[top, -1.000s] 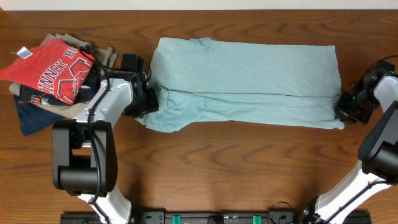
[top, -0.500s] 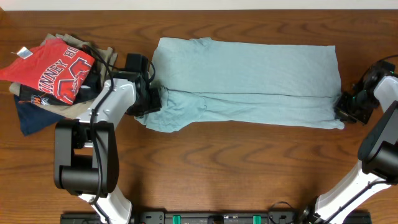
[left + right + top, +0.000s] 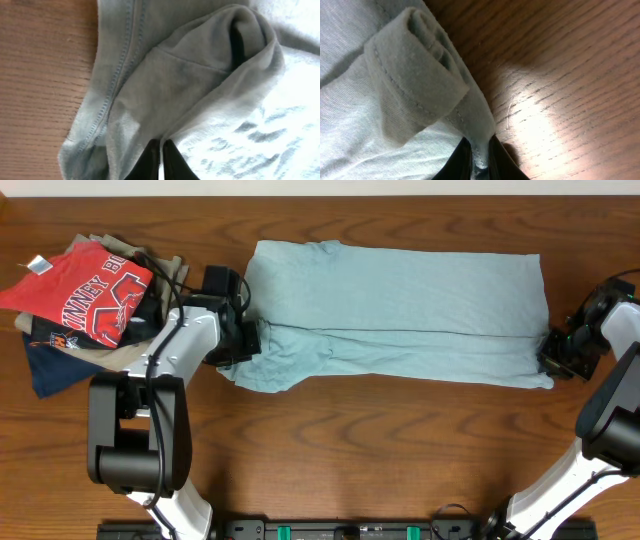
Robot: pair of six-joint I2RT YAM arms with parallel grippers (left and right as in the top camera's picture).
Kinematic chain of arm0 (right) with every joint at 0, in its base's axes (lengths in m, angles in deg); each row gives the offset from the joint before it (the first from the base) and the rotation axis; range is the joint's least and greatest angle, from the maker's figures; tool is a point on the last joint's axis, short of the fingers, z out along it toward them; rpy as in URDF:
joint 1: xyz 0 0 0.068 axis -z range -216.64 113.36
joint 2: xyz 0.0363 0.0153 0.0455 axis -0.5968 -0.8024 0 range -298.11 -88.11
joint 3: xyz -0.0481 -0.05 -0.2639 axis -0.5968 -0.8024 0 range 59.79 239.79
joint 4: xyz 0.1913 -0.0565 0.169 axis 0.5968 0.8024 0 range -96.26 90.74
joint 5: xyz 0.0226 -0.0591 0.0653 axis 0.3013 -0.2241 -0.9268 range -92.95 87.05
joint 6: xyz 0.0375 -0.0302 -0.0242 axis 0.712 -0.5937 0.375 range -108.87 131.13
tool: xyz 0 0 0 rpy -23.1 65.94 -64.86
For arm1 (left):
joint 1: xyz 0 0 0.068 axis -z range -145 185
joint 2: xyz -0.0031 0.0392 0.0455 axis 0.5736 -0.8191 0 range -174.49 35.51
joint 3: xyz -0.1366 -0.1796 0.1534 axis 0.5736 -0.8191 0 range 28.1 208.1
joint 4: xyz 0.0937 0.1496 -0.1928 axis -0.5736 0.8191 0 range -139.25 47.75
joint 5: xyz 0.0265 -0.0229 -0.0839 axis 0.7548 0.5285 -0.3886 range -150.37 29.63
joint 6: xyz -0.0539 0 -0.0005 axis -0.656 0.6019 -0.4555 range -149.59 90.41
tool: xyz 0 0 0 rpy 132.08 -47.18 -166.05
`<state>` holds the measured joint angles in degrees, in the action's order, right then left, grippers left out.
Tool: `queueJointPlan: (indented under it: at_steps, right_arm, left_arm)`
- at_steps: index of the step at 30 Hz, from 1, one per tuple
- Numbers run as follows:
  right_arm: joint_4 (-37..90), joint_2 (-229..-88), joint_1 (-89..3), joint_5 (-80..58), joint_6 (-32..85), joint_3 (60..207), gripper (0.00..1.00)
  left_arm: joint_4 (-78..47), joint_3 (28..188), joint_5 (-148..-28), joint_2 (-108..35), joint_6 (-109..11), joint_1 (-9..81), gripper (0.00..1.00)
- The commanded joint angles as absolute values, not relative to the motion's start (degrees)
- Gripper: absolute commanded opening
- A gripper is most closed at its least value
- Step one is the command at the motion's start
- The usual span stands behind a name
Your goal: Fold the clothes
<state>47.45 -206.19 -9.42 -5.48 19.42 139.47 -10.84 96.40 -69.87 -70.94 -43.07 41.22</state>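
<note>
The clothes (image 3: 400, 300), a pale blue-grey T-shirt, lie folded lengthwise across the far middle of the table. At its left end, by the sleeve, my left gripper (image 3: 248, 340) is shut on the clothes. In the left wrist view the black fingertips (image 3: 161, 146) meet on a pinched fold of fabric (image 3: 165, 90) with a stitched hem beside it. My right gripper (image 3: 552, 356) is at the shirt's near right corner. In the right wrist view the gripper (image 3: 480, 150) is shut on the hem, with a rolled edge of the cloth (image 3: 415, 85) just above the fingers.
A pile of other garments (image 3: 90, 300) sits at the far left, a red shirt with white lettering on top of navy and khaki pieces. It lies close behind the left arm (image 3: 170, 355). Bare wood table (image 3: 400, 450) runs along the front.
The left gripper has shifted slightly towards the shirt and has shut on the fabric at its left end. The right gripper and the shirt have stayed put.
</note>
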Motion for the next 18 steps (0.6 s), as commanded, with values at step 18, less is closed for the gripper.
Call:
queueJointPlan:
  at_steps: [18]
  right_arm:
    - [48.7,-207.6,-9.9,-3.2,19.2,137.4,0.11]
  left_arm:
    - [-15.8,110.1,-86.5,-69.0,-49.3,31.6,0.06]
